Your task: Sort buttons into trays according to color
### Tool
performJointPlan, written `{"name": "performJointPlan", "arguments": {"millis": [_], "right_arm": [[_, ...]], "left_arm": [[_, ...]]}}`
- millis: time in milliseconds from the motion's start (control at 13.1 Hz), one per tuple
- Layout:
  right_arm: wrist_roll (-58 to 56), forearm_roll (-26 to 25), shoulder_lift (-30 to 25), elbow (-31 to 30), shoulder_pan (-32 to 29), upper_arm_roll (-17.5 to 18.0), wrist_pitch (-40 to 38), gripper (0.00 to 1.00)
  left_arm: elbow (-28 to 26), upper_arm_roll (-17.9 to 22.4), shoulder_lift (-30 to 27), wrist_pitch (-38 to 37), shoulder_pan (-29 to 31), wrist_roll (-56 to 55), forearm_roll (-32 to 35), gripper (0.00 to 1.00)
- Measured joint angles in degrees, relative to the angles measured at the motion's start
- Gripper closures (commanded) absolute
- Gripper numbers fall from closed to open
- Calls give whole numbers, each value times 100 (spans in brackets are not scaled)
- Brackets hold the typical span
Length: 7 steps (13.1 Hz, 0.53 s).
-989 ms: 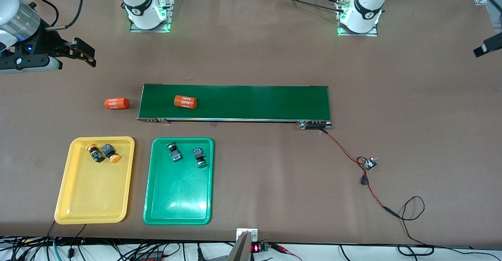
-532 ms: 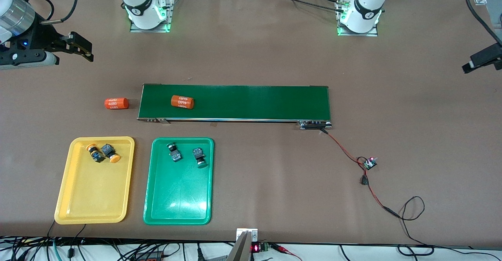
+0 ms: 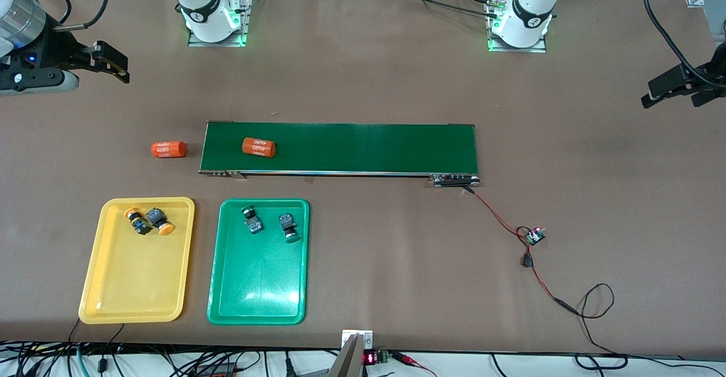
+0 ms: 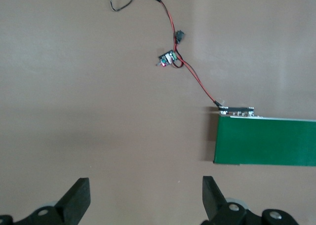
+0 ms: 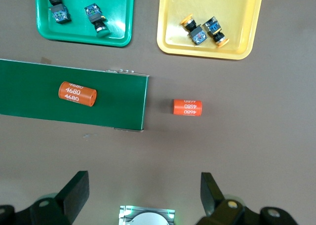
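Riding along the belt (image 3: 340,148), one orange cylinder (image 3: 258,147) moved. Right gripper (image 3: 108,62) and left gripper (image 3: 675,89) hang wide, empty. Buttons (image 3: 148,221) look light, hard; pinch the blocky body.

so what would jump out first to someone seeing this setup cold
Probably the yellow tray and green tray, side by side nearest the front camera, each holding two buttons of its own color. Next, the dark conveyor belt mid-table, carrying an orange cylinder, a second one lying just off its end.
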Motion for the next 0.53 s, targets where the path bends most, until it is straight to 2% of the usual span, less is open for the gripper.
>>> {"name": "performJointPlan", "arguments": {"millis": [228, 532], "right_arm": [[-38, -19, 65, 0, -4, -15, 0, 0], [-661, -19, 70, 1, -234, -101, 32, 0]], "left_arm": [[-1, 45, 316, 424, 51, 20, 0, 0], [38, -19, 393, 463, 67, 33, 0, 0]]}}
